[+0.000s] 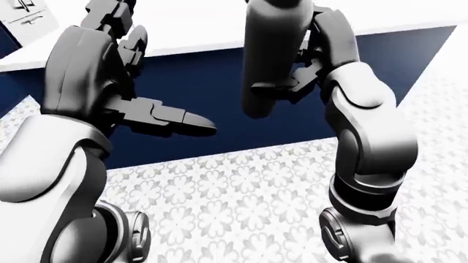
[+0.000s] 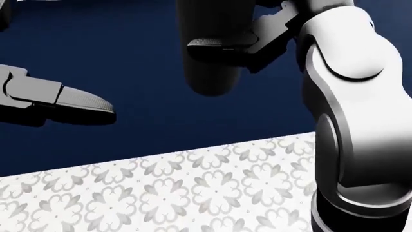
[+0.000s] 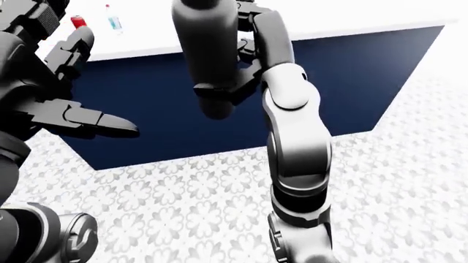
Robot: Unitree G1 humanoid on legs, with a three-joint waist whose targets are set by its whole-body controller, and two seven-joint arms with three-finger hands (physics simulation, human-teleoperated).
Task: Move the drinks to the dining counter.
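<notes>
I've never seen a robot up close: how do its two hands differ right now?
The right hand has its fingers closed round a tall dark cylinder, held upright; the left hand holds nothing. The right hand is raised higher in the left-eye view, while the left hand's fingers stick out sideways. Both are dark grey, on white arms.

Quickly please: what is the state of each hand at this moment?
Left hand: open, fingers spread, holding nothing.
Right hand: closed around a dark cylindrical bottle, held upright.
</notes>
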